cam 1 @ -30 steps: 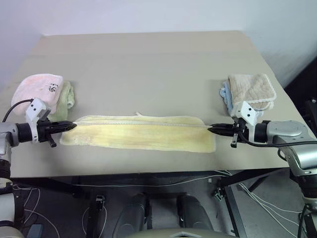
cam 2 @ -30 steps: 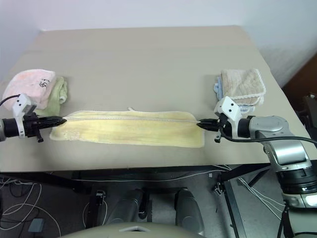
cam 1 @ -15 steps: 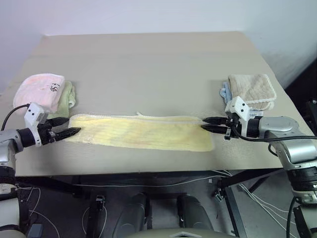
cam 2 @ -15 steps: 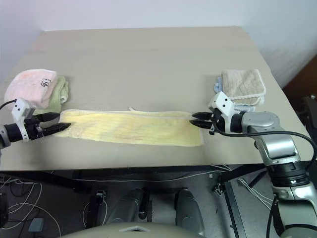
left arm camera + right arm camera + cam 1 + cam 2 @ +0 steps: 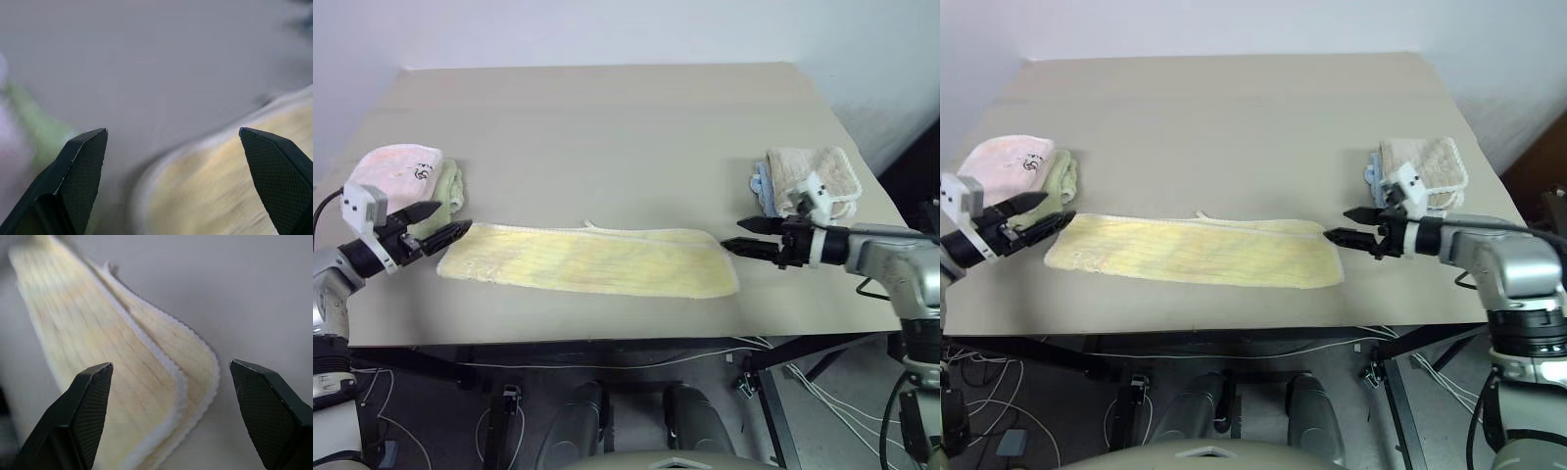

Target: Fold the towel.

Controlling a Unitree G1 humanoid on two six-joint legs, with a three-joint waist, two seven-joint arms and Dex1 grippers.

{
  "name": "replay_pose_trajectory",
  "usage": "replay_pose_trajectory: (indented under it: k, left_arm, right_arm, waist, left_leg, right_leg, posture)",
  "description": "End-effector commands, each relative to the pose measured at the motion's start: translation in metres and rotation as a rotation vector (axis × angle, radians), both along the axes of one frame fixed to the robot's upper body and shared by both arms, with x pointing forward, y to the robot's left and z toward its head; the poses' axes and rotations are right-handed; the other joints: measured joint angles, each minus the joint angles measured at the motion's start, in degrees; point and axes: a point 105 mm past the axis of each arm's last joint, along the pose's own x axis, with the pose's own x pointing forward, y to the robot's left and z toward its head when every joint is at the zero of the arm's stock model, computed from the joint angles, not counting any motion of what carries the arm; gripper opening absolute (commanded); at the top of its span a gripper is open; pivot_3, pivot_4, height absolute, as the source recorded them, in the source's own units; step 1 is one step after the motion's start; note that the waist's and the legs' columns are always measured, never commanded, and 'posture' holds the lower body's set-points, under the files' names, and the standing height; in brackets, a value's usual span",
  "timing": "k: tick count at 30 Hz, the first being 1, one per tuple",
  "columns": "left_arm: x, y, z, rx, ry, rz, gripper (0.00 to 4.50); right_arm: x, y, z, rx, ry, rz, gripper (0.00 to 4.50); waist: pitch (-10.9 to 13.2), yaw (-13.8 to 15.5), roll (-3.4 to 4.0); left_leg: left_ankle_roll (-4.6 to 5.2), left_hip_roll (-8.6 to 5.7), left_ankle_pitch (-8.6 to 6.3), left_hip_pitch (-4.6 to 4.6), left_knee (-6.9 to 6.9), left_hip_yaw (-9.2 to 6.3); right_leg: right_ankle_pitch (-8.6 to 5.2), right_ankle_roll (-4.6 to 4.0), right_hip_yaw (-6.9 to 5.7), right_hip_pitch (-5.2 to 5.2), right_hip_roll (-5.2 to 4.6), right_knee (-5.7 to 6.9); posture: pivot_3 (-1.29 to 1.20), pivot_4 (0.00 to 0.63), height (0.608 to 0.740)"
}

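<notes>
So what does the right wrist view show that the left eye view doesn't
Right wrist view alone: the towel's end up close, two layers with white hems, between the open right gripper's fingers.
Left eye view alone: the table, the pink towel on a green one, the beige stack and the open left gripper.
Both: the yellow towel lying flat, free of the right gripper.

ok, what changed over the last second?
Both grippers let go of the towel ends: left gripper and right gripper opened and drew back off it. The towel settled flat, folded lengthwise. The side stacks and table are unchanged.
</notes>
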Motion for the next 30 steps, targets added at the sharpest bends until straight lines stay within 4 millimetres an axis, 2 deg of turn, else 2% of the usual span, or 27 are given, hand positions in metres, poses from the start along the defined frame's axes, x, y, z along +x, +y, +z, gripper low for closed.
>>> replay_pose_trajectory:
  k: [1, 3, 7, 10, 14, 19, 21, 25, 30]
  left_arm:
    - [-0.011, -0.038, 0.015, -0.053, -0.003, -0.159, 4.50]
    - [-0.014, -0.058, 0.009, -0.033, 0.016, -0.216, 4.50]
    - [-0.020, -0.084, 0.001, -0.042, 0.050, -0.291, 4.50]
    - [-0.023, -0.105, -0.017, 0.012, 0.080, -0.351, 4.50]
    - [-0.023, -0.115, -0.031, 0.052, 0.096, -0.378, 4.50]
    - [-0.021, -0.123, -0.036, 0.049, 0.094, -0.400, 4.50]
    - [-0.020, -0.125, -0.041, 0.069, 0.100, -0.416, 4.50]
    - [-0.019, -0.130, -0.044, 0.106, 0.093, -0.449, 4.50]
    - [-0.022, -0.142, -0.045, 0.157, 0.078, -0.484, 4.50]
  right_arm:
    - [-0.016, 0.000, 0.009, 0.129, 0.139, -0.010, 4.01]
    - [-0.023, -0.004, 0.004, 0.178, 0.217, -0.039, 4.01]
    - [-0.033, -0.009, -0.005, 0.251, 0.317, -0.085, 4.01]
    - [-0.049, -0.011, -0.025, 0.282, 0.416, -0.123, 4.01]
    - [-0.061, -0.011, -0.043, 0.323, 0.480, -0.164, 4.01]
    - [-0.074, -0.009, -0.063, 0.343, 0.543, -0.205, 4.01]
    - [-0.073, -0.005, -0.066, 0.378, 0.548, -0.212, 4.01]
    - [-0.052, -0.005, -0.065, 0.489, 0.522, -0.287, 4.01]
    - [-0.044, 0.009, -0.066, 0.547, 0.539, -0.283, 4.01]
  waist:
    - [0.0, -0.1, 0.01]
    - [0.0, -0.1, 0.02]
    - [0.0, -0.1, 0.02]
    - [0.0, 0.1, 0.00]
    - [0.0, 0.1, 0.02]
    - [0.0, 0.0, 0.03]
    - [-0.1, 0.0, 0.01]
    - [-0.1, -0.5, -0.01]
    - [-0.1, -0.3, 0.01]
  left_leg:
    - [0.00, 0.00, 0.00, 0.00, -0.02, 0.00]
    - [0.00, 0.01, 0.00, 0.01, -0.03, 0.00]
    - [0.00, 0.02, 0.00, 0.01, -0.04, 0.01]
    - [0.01, 0.02, 0.00, 0.01, -0.03, 0.04]
    - [0.01, 0.00, 0.01, 0.01, -0.01, 0.05]
    - [0.02, 0.01, 0.01, 0.02, -0.02, 0.05]
    - [0.02, 0.02, 0.01, 0.05, -0.02, 0.05]
    - [0.02, 0.11, 0.01, 0.12, -0.02, 0.05]
    - [0.02, 0.15, 0.02, 0.14, 0.00, 0.05]
  right_leg:
    - [0.00, 0.00, 0.01, 0.00, 0.00, -0.02]
    - [0.00, -0.01, 0.03, -0.01, 0.01, -0.01]
    - [0.00, -0.01, 0.04, -0.02, 0.04, -0.01]
    - [0.00, -0.01, 0.03, 0.00, 0.04, -0.03]
    - [0.00, -0.01, 0.03, 0.04, 0.03, -0.06]
    - [0.00, -0.02, 0.02, 0.06, 0.05, -0.08]
    - [0.00, -0.02, 0.02, 0.08, 0.08, -0.08]
    - [0.03, -0.10, 0.06, 0.14, 0.19, -0.12]
    - [0.08, -0.22, 0.08, 0.14, 0.23, -0.15]
  posture:
    - [0.00, 0.150, 0.740]
    - [0.00, 0.150, 0.740]
    - [0.00, 0.150, 0.740]
    - [0.00, 0.150, 0.740]
    - [0.00, 0.150, 0.740]
    - [0.00, 0.150, 0.740]
    - [0.00, 0.150, 0.740]
    - [0.00, 0.150, 0.740]
    - [0.00, 0.150, 0.740]
